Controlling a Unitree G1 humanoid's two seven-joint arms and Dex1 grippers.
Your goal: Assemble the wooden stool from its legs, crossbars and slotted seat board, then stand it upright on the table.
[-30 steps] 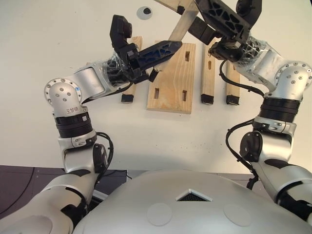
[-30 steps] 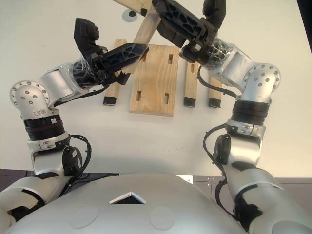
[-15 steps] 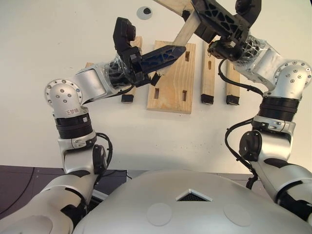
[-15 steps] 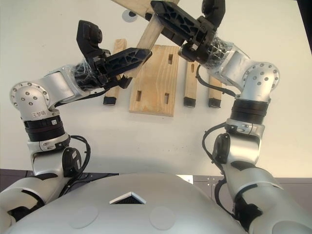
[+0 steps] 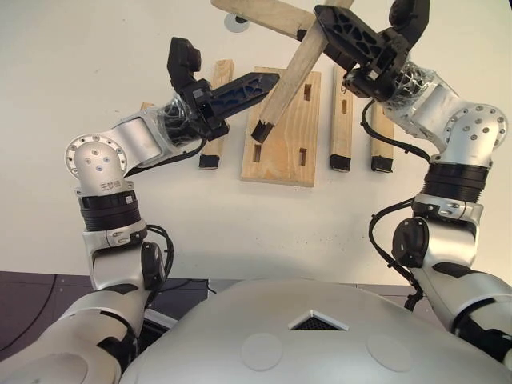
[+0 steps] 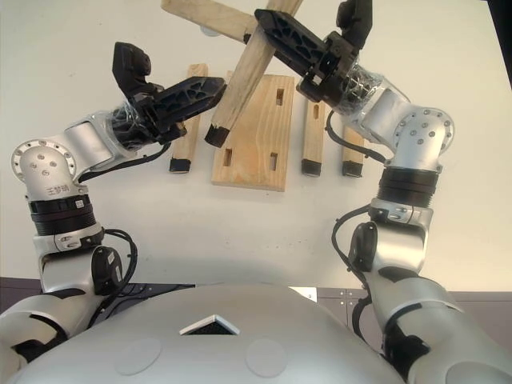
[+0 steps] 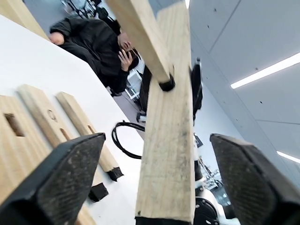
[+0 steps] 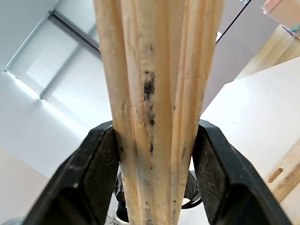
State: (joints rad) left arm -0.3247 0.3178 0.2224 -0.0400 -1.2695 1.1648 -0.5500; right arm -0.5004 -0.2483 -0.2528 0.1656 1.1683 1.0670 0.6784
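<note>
Our right gripper (image 8: 157, 159) clamps the leg (image 5: 284, 88) above the board (image 5: 290, 152); our left gripper (image 7: 157, 140) gapes wide beside it.

Both arms are raised over the tabletop, elbows bent outward and forearms angled in toward the centre. The left arm (image 5: 140, 140) holds its tool (image 5: 264, 81) level, fingers spread wide and gripping nothing. The right arm (image 5: 436, 100) is lifted higher, its wrist turned inward, and its tool (image 5: 314, 26) is clamped on the upper part of a slanting wooden leg (image 5: 280, 92).
</note>
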